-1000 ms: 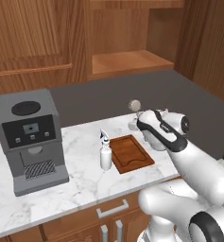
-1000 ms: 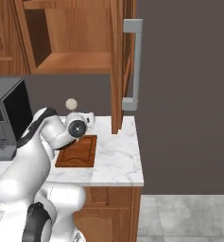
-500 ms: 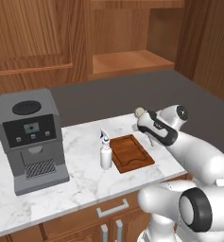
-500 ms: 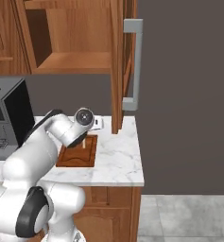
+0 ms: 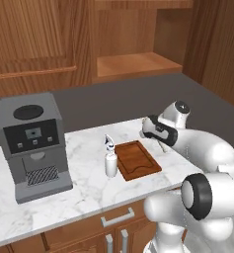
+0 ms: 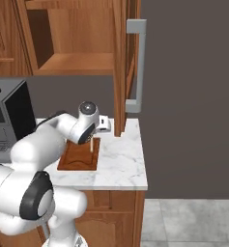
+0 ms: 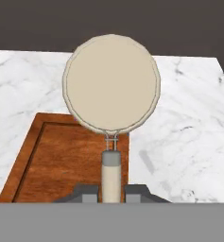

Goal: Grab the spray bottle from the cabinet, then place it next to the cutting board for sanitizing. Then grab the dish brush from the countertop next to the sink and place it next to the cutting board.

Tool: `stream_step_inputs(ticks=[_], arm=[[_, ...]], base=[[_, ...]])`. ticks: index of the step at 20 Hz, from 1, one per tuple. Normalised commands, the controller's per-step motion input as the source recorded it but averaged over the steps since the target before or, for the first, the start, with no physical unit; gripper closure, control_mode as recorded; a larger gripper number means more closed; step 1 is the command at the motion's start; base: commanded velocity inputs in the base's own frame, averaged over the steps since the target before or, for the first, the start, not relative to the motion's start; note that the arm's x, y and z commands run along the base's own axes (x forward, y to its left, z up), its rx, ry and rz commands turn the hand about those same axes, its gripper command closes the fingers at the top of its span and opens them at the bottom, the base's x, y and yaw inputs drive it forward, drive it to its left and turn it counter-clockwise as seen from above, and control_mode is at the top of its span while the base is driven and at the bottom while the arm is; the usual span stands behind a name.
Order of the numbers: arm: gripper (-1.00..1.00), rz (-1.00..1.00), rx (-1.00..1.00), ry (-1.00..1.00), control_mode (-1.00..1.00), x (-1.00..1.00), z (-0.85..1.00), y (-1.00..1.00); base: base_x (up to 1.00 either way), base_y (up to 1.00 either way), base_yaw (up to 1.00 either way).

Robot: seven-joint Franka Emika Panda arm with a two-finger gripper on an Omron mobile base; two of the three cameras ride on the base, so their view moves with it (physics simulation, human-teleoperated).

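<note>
The claw point(image 7: 111, 191) is closed narrowly on the whitish handle of the dish brush point(image 7: 111, 85); in the hand view the two dark finger tips point(image 7: 87, 193) stand on either side of the handle and touch it. The brush's round pale tan head points away from the hand and hangs over the far right corner of the cutting board point(image 7: 61, 158), partly over the bare white marble counter point(image 7: 189, 137) beyond the board's right edge. Whether the brush head touches the board or the counter cannot be told.

In the left base view the cutting board point(image 5: 137, 159) lies flat on the counter point(image 5: 84, 185), near its right end. The spray bottle point(image 5: 110, 158) stands upright on the counter just beside the board's left edge, its nozzle at the top. The arm's wrist is above the board's far right corner, and the brush handle point(image 5: 161, 146) slants down from it towards the counter. A grey coffee machine point(image 5: 32, 146) stands well apart at the left end of the counter.

In the right base view the handle point(image 6: 91, 144) shows as a pale stick below the wrist, above the right part of the cutting board point(image 6: 79, 155). The cabinet point(image 6: 72, 38) above stands open, its wooden shelf point(image 6: 79, 62) bare, with the open door point(image 6: 120, 67) edge-on above the counter's right end.
</note>
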Motion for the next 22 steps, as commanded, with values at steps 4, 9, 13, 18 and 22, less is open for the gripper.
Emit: stream_step_inputs(ticks=[4,9,13,18,22], arm=[[1.0,-0.02,-0.08,0.19,-1.0,0.14,-0.47,-0.38],[1.0,-0.02,-0.05,0.11,-1.0,0.16,-0.36,-0.21],[1.0,0.0,-0.02,0.04,-1.0,0.28,-0.34,-0.18],[1.0,0.0,0.0,0.04,-1.0,0.14,-0.42,-0.38],[1.0,0.0,0.0,0.07,-1.0,0.1,-0.46,-0.23]], base=[[0.0,0.0,0.0],[0.0,0.0,0.0],[0.0,0.0,0.0],[0.0,0.0,0.0],[0.0,0.0,0.0]])
